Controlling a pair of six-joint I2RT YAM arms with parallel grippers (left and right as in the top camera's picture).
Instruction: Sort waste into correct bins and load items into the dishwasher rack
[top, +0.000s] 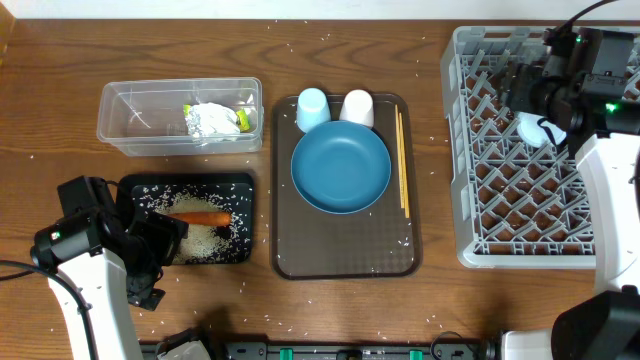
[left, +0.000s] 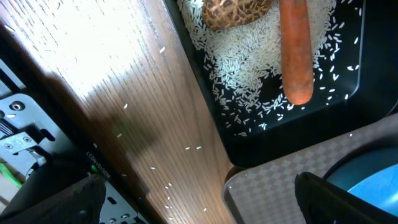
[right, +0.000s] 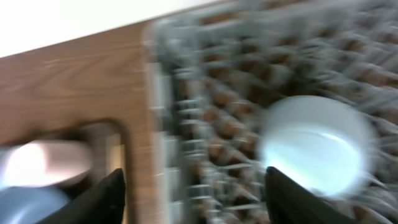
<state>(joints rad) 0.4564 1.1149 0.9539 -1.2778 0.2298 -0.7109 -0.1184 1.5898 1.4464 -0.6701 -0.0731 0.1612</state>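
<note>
Light-blue bowl (top: 533, 130) sits in the dishwasher rack (top: 465, 200), far half (right wrist view blurred). Right gripper (right: 196, 202) hangs over it, fingers spread, empty. Dark-blue plate (top: 341, 168) lies on the brown serving tray (top: 340, 250). Left gripper (left: 199, 205) is spread wide and empty at the black tray (top: 247, 200), which holds the carrot (top: 205, 217) and rice (top: 215, 240).

Wooden table (top: 330, 310): brown, grain running left to right, in sound condition. Brown serving tray (top: 345, 250): rectangular with rounded corners and a raised rim, lying flat at the table's centre; the left wrist view shows a fine checkered texture. Black fixture (top: 350, 350) with green parts along the table's near edge. White surface (right: 62, 25) beyond the far edge.
</note>
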